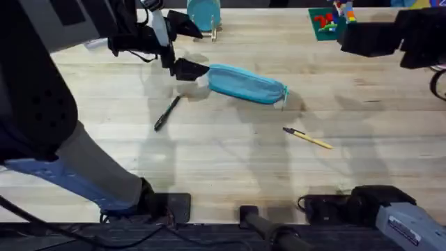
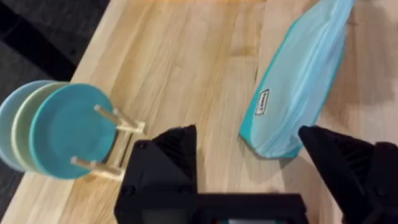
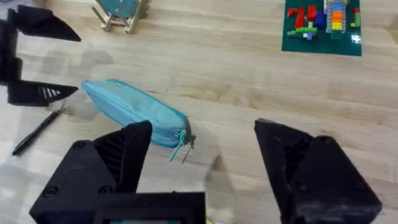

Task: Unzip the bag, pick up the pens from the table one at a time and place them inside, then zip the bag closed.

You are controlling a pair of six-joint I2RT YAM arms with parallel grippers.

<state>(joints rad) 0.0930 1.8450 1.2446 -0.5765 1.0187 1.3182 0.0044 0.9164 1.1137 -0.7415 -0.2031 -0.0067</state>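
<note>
The light blue bag [image 1: 244, 84] lies zipped across the middle of the table [image 1: 230, 174], its zipper pull [image 3: 180, 147] at its right end. My left gripper [image 1: 202, 50] stands open at the bag's left end. In the left wrist view that end of the bag [image 2: 292, 87] lies between the open fingers of the left gripper [image 2: 245, 134], which hold nothing. The black pen [image 1: 167, 113] lies just in front of the bag's left end. The yellow pen [image 1: 308, 138] lies in front of its right end. My right gripper [image 3: 202, 127] hangs open and empty, high above the table to the bag's right.
A wooden stand with teal plates [image 1: 203, 14] sits at the far edge behind the left gripper, close to it. A green plate with coloured bricks [image 1: 327, 21] is at the far right. Bare tabletop stretches along the near side.
</note>
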